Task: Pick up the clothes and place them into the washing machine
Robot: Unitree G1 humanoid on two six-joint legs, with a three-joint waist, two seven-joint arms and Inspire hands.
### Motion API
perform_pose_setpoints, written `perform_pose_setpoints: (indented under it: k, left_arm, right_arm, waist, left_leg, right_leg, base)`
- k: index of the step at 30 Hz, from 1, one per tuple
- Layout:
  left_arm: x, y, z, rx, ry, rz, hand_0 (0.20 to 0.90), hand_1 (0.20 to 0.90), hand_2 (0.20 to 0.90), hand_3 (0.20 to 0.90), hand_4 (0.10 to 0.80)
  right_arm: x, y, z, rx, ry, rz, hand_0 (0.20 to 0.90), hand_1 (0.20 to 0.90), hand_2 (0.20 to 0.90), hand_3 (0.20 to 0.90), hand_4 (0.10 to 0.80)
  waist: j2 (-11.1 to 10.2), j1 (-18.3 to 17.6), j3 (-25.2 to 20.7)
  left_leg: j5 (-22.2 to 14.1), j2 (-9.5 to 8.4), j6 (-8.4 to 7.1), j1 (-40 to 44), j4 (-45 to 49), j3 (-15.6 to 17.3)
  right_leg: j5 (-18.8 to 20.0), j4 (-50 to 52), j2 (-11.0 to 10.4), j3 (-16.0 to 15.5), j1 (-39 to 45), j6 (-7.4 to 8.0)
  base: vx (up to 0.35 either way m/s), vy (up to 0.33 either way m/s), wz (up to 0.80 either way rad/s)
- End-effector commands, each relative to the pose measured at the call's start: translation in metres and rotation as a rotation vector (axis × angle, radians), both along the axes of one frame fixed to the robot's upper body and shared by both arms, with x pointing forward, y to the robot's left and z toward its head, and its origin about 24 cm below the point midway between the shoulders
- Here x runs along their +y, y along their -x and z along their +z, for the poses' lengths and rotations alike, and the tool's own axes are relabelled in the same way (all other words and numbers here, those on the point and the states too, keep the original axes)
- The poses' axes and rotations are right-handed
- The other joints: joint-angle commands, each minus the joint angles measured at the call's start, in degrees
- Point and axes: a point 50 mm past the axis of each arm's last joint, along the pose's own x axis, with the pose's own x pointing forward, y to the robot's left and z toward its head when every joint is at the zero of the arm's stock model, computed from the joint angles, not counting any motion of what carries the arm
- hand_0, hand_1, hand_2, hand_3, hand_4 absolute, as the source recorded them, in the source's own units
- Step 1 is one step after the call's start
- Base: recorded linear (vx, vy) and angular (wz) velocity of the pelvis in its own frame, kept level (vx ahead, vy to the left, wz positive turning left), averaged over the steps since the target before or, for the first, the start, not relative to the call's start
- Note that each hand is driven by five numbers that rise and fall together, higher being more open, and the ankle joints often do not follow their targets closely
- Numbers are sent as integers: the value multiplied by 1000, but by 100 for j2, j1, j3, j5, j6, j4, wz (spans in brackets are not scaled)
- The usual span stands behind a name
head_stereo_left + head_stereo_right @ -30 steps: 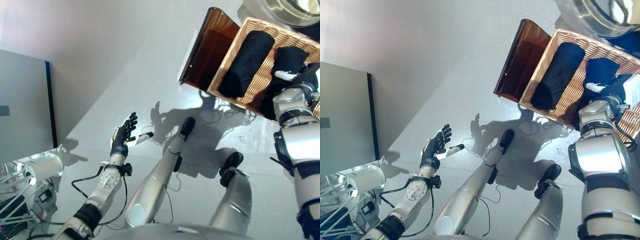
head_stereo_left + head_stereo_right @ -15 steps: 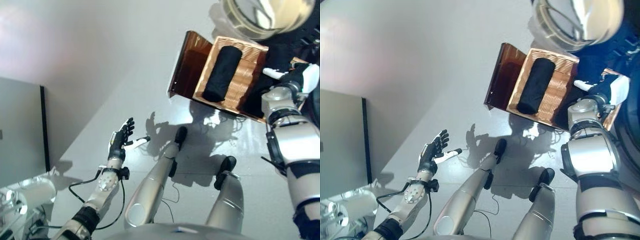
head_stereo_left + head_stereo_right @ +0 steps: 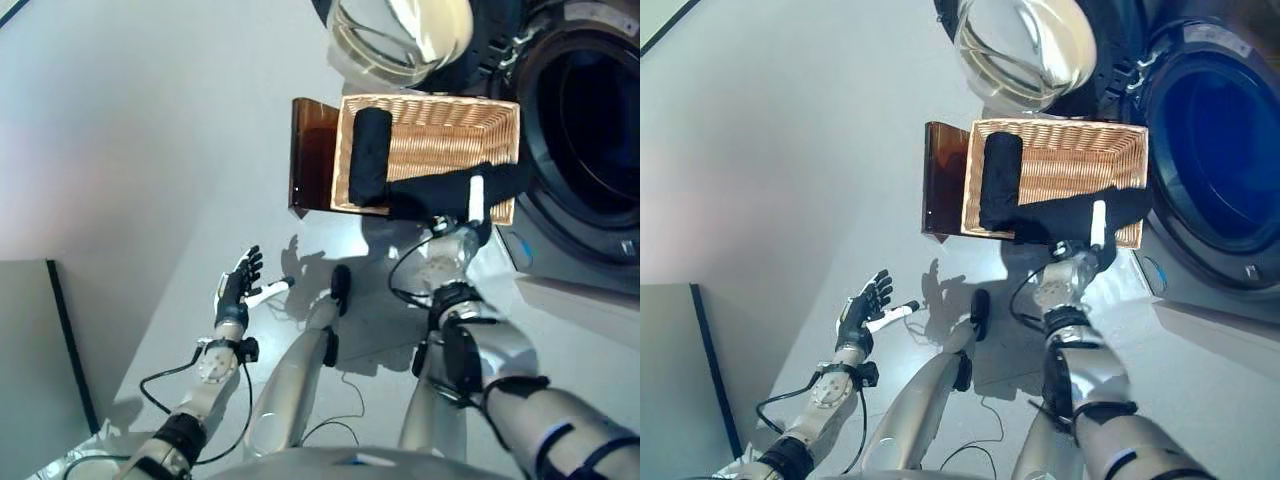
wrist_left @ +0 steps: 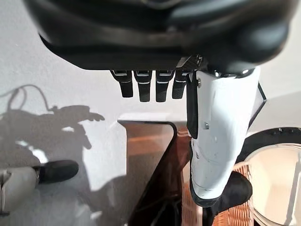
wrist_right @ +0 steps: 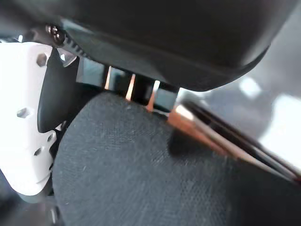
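Note:
A shallow wicker basket (image 3: 440, 135) rests on a low dark brown box (image 3: 311, 160) beside the washing machine (image 3: 590, 130). A rolled black cloth (image 3: 368, 155) lies in the basket's left end. A second black cloth (image 3: 440, 195) is spread along the basket's near rim. My right hand (image 3: 474, 228) is at that rim, with its white thumb (image 3: 476, 193) laid over the cloth. In the right wrist view the cloth (image 5: 141, 169) bulges between the thumb (image 5: 23, 117) and the fingers. My left hand (image 3: 238, 290) is open and empty above the floor.
The machine's round glass door (image 3: 400, 35) stands open behind the basket, and the dark drum opening (image 3: 595, 120) is to the basket's right. Pale floor (image 3: 150, 180) spreads to the left of the box. The left wrist view shows the box (image 4: 150, 155).
The camera has swung toward the washing machine, so the whole scene has shifted. The right hand stays on the second black cloth, now drawn out along the basket's near rim. The left hand is unchanged.

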Motion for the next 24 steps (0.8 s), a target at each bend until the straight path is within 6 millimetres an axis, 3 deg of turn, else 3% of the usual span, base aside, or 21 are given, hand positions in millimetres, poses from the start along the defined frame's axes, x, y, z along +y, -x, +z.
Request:
perform_pose_setpoints:
  k: [1,8,12,15,16,17,18,19,20,21,24]
  left_arm:
    - [9,-17,20,-128,49,58,900,900,900,900,800]
    - [8,-11,15,-114,67,58,900,900,900,900,800]
    - [9,-7,10,-93,66,58,900,900,900,900,800]
    - [11,-5,7,-82,66,64,900,900,900,900,800]
    - [12,-3,7,-80,65,62,900,900,900,900,800]
    - [16,-3,7,-85,66,73,900,900,900,900,800]
    - [15,-4,8,-87,70,71,900,900,900,900,800]
    - [16,-3,8,-90,68,71,900,900,900,900,800]
    - [21,-1,9,-96,69,81,900,900,900,900,800]
    - [20,-2,10,-98,74,80,900,900,900,900,800]
    - [25,4,7,-84,65,97,900,900,900,900,800]
  right_arm:
    - [-31,-10,65,-321,143,-103,200,200,200,200,300]
    - [-46,-11,80,-367,108,-192,200,200,200,200,300]
    - [-65,-14,108,-409,130,-251,200,200,200,200,300]
    - [-85,-11,139,-458,170,-318,200,200,200,200,300]
    - [-95,-9,155,-480,197,-344,200,200,200,200,300]
    - [-111,-2,183,-514,270,-388,200,200,200,200,300]
    - [-112,-2,185,-514,274,-390,200,200,200,200,300]
    - [-119,1,204,-533,324,-407,200,200,200,200,300]
    - [-132,12,237,-559,430,-448,200,200,200,200,300]
    - [-132,12,240,-559,434,-450,200,200,200,200,300]
    - [-142,32,292,-608,580,-527,200,200,200,200,300]
  waist:
    - [190,161,163]
    - [433,159,148]
    - [538,187,108]
    - [606,202,67]
    - [629,209,51]
    - [653,219,34]
    - [669,231,42]
    - [680,242,37]
    - [682,282,25]
    - [699,288,28]
    - [729,292,0]
  left_leg:
    - [-780,14,-494,-261,737,2]
    - [-792,11,-512,-249,702,47]
    - [-798,35,-520,-254,682,77]
    - [-791,50,-534,-245,657,80]
    - [-791,58,-538,-234,629,78]
    - [-791,64,-538,-232,618,74]
    - [-792,68,-538,-240,618,80]
    - [-778,68,-534,-252,612,89]
    - [-747,93,-543,-263,555,96]
    - [-743,96,-543,-271,548,101]
    - [-661,155,-593,-296,406,97]
  right_leg:
    - [503,-1118,-102,-162,641,-104]
    - [435,-1021,-63,-57,519,-124]
    - [395,-972,-31,4,445,-127]
    - [361,-933,-17,30,406,-129]
    - [342,-925,-7,46,391,-126]
    - [326,-898,6,57,342,-120]
    - [324,-889,9,65,325,-120]
    - [324,-867,25,92,278,-120]
    - [327,-864,36,90,209,-114]
    - [330,-860,39,97,193,-115]
    - [308,-762,68,110,13,-126]
  base:
    - [8,11,-4]
    - [0,0,0]
    - [31,-13,-6]
    - [38,-14,-5]
    - [43,-29,-2]
    - [0,0,0]
    - [0,0,0]
    - [11,-15,-4]
    - [11,-16,-3]
    - [6,-39,-9]
    - [11,-40,-16]
